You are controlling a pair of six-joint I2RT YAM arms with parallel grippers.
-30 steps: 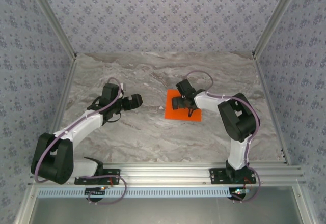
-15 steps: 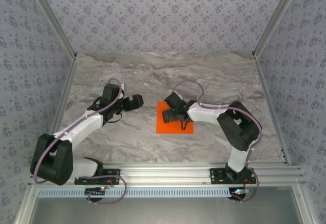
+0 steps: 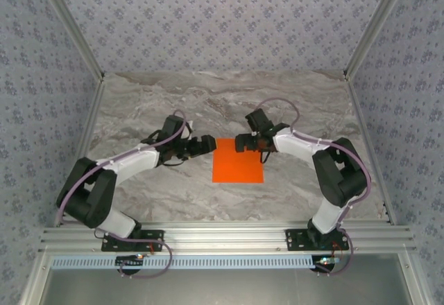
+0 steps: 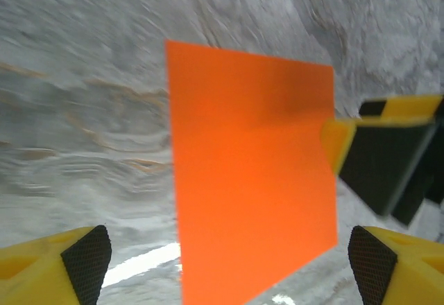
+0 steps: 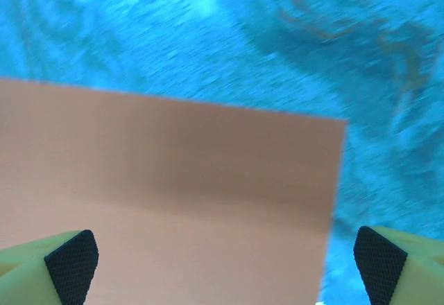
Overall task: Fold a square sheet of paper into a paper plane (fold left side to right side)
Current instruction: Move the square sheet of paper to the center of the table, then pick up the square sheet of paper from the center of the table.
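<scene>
While square sheet of paper (image 3: 238, 161) lies flat, left pincer (image 3: 206, 144), right pincer (image 3: 241, 142) gape wide, seemingly empty.

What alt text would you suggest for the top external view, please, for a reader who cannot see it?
A flat orange square sheet of paper lies near the middle of a marbled table. The left arm and right arm reach in from either side, jaws open at the sheet's far edge.

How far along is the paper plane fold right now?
Nothing is folded yet: the square sheet of paper lies flat on the table. In hand: the left gripper and right gripper, both open, are at its far edge. Every fold is left.
</scene>
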